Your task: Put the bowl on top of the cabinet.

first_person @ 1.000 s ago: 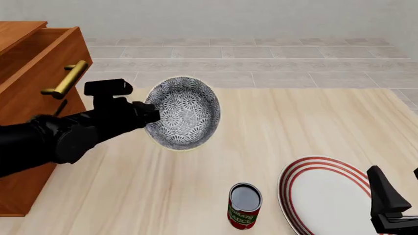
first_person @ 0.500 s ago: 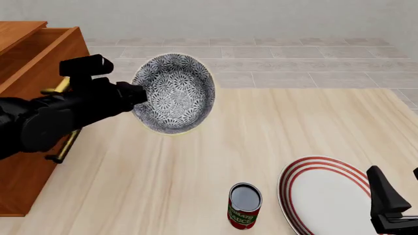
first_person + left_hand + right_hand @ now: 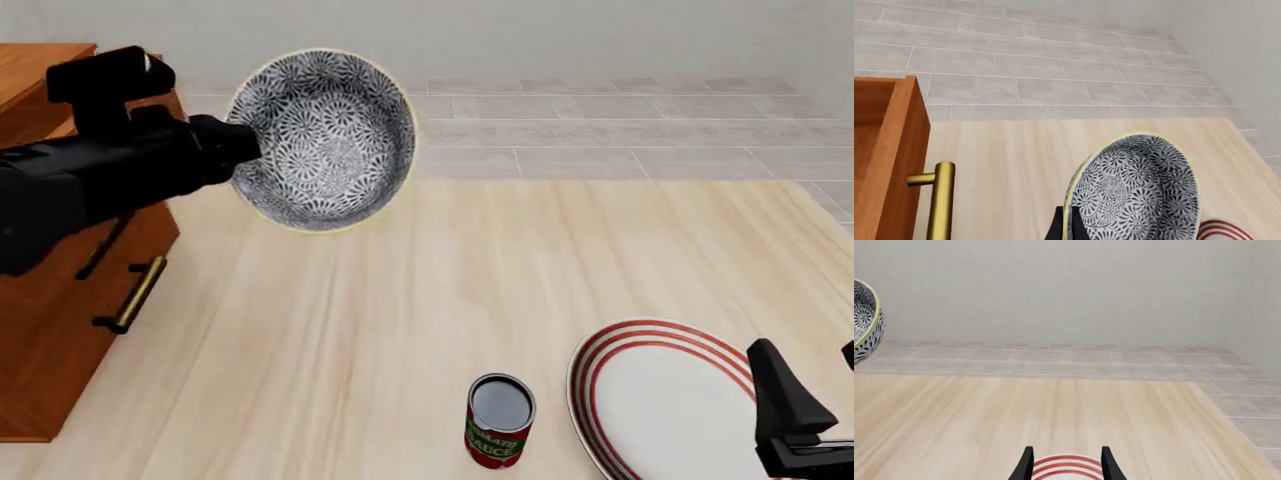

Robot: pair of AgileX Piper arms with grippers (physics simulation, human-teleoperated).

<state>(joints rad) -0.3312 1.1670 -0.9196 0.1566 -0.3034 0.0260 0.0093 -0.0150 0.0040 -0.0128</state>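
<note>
The bowl [image 3: 324, 140], white with a dense dark floral pattern, hangs tilted in the air, its inside facing the front camera. My left gripper [image 3: 251, 150] is shut on its left rim. It is level with the top edge of the reddish-brown cabinet [image 3: 54, 320], just to the cabinet's right. The left wrist view shows the bowl [image 3: 1137, 192] close up beside a dark finger [image 3: 1056, 227], with the cabinet [image 3: 891, 150] and its brass handle [image 3: 939, 200] alongside. My right gripper [image 3: 797, 425] rests open low at the right, over the plate. The right wrist view catches the bowl's edge [image 3: 863, 325].
A white plate with red rings [image 3: 661, 400] lies on the wooden table [image 3: 534, 270] at the front right. A tomato sauce can [image 3: 499, 420] stands just left of it. A second brass handle [image 3: 131, 293] sticks out of the cabinet's front. Tiled floor lies beyond the table.
My left arm has raised the bowl and carried it left, from lower in the air up to the cabinet's top edge. The right arm has not moved.
</note>
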